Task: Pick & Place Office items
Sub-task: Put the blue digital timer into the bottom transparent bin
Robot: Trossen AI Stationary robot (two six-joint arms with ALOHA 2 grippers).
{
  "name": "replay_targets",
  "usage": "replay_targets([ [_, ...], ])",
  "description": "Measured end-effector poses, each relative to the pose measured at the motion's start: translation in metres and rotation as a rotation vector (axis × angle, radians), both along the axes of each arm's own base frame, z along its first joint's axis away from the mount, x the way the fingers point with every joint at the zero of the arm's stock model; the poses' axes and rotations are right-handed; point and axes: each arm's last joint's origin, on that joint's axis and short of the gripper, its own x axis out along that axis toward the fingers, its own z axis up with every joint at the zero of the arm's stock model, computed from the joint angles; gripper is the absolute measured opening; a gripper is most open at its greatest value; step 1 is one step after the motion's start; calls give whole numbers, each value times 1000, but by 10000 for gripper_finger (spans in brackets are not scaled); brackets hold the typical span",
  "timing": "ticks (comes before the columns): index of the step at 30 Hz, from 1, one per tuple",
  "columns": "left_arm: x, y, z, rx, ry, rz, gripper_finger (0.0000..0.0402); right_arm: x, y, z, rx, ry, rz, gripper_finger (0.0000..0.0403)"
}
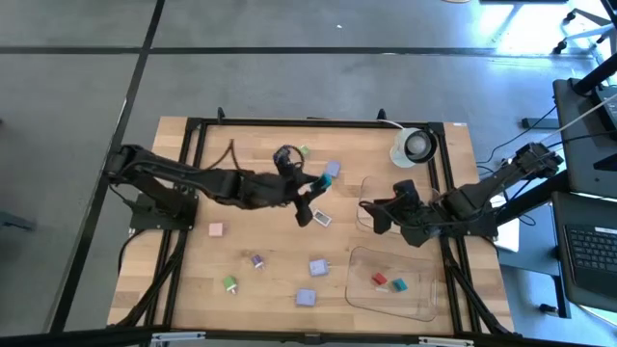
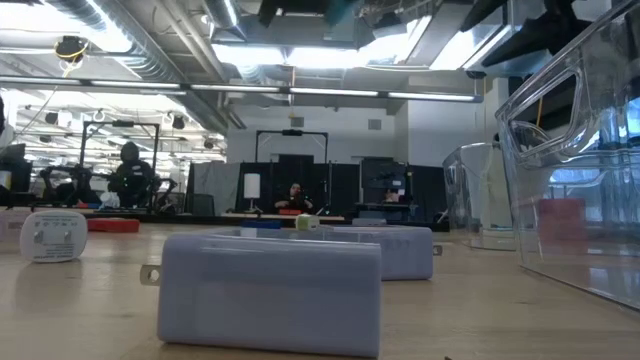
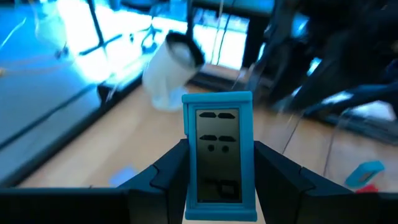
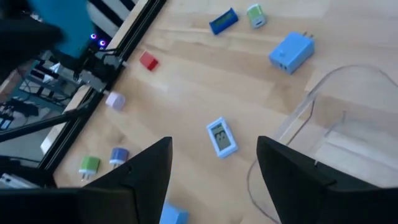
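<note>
My left gripper (image 1: 314,193) is above the table's middle, shut on a teal block (image 3: 219,155) with a dark face; the same block (image 1: 324,180) shows in the high view. My right gripper (image 1: 376,214) hangs open with nothing between its fingers, at the left edge of a clear tray (image 1: 371,183). In its own view the right gripper (image 4: 214,186) is above a white-and-blue item (image 4: 222,137) that lies flat on the wood. Other small items lie flat on the table: blue (image 4: 291,51), red (image 4: 148,60), lavender (image 4: 115,99), green (image 4: 89,165). My left gripper pinches the teal block by its two long sides (image 3: 188,180), along their lower half, between the two fingers (image 3: 165,177). The fingers come roughly level from the table's left side. The block is lifted clear of the table and sticks out past the fingertips.
A second clear tray (image 1: 424,299) at the near right holds a red piece (image 1: 379,280) and a teal piece (image 1: 398,284). A white lamp-like device (image 1: 415,146) stands at the far right. Lavender blocks (image 2: 270,290) lie near the front edge. A black frame (image 1: 193,173) borders the wood.
</note>
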Motion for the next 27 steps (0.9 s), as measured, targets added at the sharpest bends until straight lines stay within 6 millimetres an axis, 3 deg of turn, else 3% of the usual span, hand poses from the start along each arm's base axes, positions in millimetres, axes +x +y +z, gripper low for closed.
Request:
replay_targets([
  [4, -2, 7, 17, 19, -102, -47, 146, 3, -6, 0, 0, 1, -29, 238],
  [10, 0, 9, 27, 33, -191, -128, 146, 7, -16, 0, -11, 6, -72, 238],
  [27, 0, 15, 24, 130, -124, -153, 147, 14, -34, -1, -42, 29, -138, 238],
])
